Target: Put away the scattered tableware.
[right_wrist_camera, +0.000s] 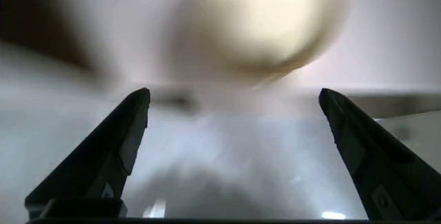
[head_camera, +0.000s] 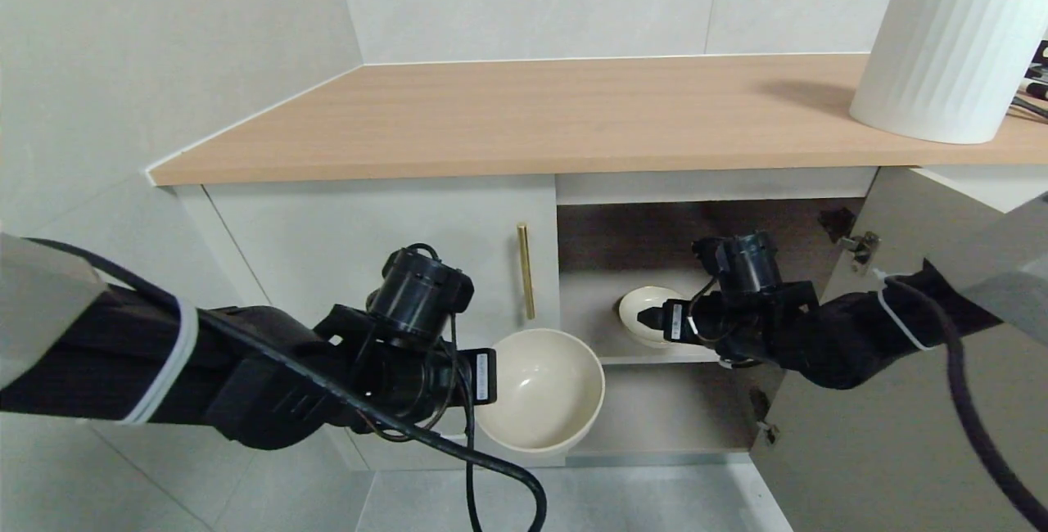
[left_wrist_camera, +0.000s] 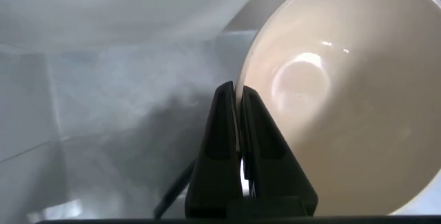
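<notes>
Left pincer (head_camera: 483,376) (left_wrist_camera: 239,93) clamped narrow on the rim of large bowl (head_camera: 540,389) (left_wrist_camera: 344,93), cream, tilted. It hangs before the cabinet (head_camera: 368,237), at the shut left door's inner edge, just below the brass handle (head_camera: 524,270). Small bowl (head_camera: 634,303) (right_wrist_camera: 262,17), cream, sits on the shelf (head_camera: 589,303) inside the cabinet's open half. Right pincer (head_camera: 655,321) (right_wrist_camera: 231,107) spread wide, holding nothing, at the cabinet's mouth just beside the small bowl; contact not clear. Right door (head_camera: 901,401) swung open. On the surface (head_camera: 532,114) topping the cabinet, far right: ribbed white vessel (head_camera: 950,41).
</notes>
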Available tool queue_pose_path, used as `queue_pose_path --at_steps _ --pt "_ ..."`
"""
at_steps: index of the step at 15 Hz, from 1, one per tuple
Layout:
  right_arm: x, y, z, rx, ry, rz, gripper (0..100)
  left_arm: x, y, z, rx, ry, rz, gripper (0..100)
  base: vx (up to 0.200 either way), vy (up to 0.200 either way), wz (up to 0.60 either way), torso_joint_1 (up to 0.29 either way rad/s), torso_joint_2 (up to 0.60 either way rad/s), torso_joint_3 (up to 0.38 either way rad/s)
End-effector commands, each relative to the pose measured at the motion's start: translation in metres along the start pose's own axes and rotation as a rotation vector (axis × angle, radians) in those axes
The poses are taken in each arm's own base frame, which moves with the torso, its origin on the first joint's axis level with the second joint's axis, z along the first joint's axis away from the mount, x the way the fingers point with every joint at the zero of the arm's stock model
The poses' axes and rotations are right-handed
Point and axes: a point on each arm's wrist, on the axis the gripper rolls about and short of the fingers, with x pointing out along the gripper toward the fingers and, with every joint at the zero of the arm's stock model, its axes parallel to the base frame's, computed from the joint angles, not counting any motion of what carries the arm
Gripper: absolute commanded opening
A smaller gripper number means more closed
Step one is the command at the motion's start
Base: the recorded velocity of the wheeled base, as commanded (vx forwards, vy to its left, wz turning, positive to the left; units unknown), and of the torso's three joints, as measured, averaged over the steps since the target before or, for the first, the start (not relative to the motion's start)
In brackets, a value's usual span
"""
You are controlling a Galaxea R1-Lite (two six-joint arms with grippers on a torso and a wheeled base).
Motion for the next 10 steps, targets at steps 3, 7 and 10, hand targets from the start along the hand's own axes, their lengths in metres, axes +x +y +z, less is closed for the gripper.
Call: queue_pose_path --at_steps 3,7,10 --pt "-0.068 0.04 0.0 -0.079 -0.014 0.187 100 0.025 -0.007 -0.015 0.04 0.069 0.025 0 0.0 0.0 0.0 0.0 0.0 0.0" --pt "-0.084 0.056 -0.027 -0.226 0.07 0.256 100 0.028 -0.007 -0.018 0.057 0.084 0.032 0 0.0 0.0 0.0 0.0 0.0 0.0" --pt "-0.07 0.059 -0.044 -0.264 0.164 0.223 100 0.018 -0.011 -0.015 0.064 0.061 0.011 0 0.0 0.0 0.0 0.0 0.0 0.0"
